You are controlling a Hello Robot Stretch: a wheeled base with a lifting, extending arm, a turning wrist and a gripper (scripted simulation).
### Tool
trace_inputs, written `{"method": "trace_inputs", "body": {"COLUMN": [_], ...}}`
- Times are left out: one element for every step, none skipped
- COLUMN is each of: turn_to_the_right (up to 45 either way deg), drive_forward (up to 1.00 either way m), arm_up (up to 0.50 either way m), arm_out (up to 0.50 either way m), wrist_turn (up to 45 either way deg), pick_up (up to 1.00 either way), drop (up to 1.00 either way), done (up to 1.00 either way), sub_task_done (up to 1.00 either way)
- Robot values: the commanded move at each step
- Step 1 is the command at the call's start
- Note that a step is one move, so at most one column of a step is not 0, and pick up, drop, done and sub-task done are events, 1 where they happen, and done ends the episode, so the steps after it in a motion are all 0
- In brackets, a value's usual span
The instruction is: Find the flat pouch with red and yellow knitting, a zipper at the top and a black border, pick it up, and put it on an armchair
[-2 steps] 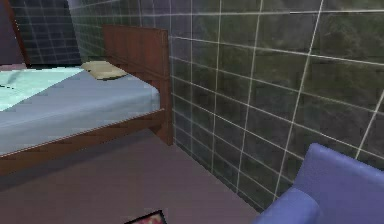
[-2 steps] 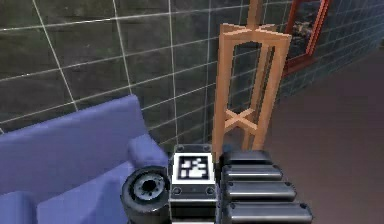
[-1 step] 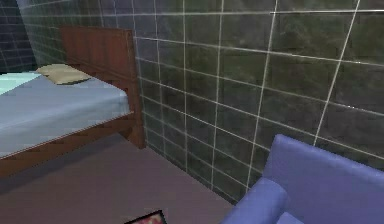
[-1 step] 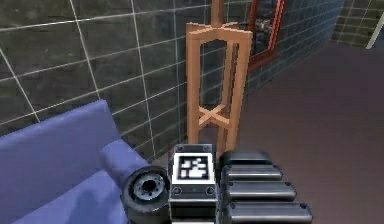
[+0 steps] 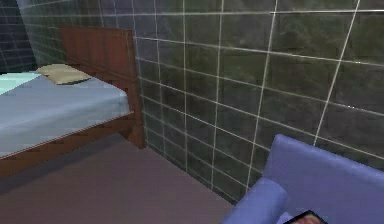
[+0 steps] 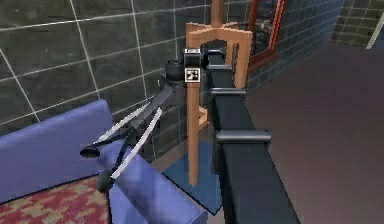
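The hand [image 6: 98, 168] slants down-left from the outstretched arm [image 6: 238, 140], against a blue armchair [image 6: 50, 140]. It holds nothing. The red-and-yellow knitted pouch [image 6: 50, 207] lies on the seat near its fingers. Around them are a wooden stand [image 6: 194, 140], a dark tiled wall [image 6: 70, 60], a purplish floor [image 6: 320, 120] and a bed [image 5: 60, 110].

The bed [image 5: 60, 112] carries a tan pillow [image 5: 62, 73] at its head end. Right of the bed, a blue armchair [image 5: 325, 168] bears a red-and-yellow patterned piece [image 6: 45, 207] on its seat.

A home bedroom: bed [image 5: 60, 112] with wooden headboard [image 5: 100, 52], pillow [image 5: 62, 73], blue armchair [image 5: 320, 172].
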Motion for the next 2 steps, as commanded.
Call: {"method": "trace_inputs", "body": {"turn_to_the_right": [0.0,0.0], "drive_forward": [0.0,0.0], "arm_up": [0.0,-0.38], "arm_out": [0.0,0.0], "wrist_turn": [39.0,0.0], "pick_up": [0.0,0.0], "drop": [0.0,0.0], "done": [0.0,0.0], "sub_task_done": [0.0,0.0]}}
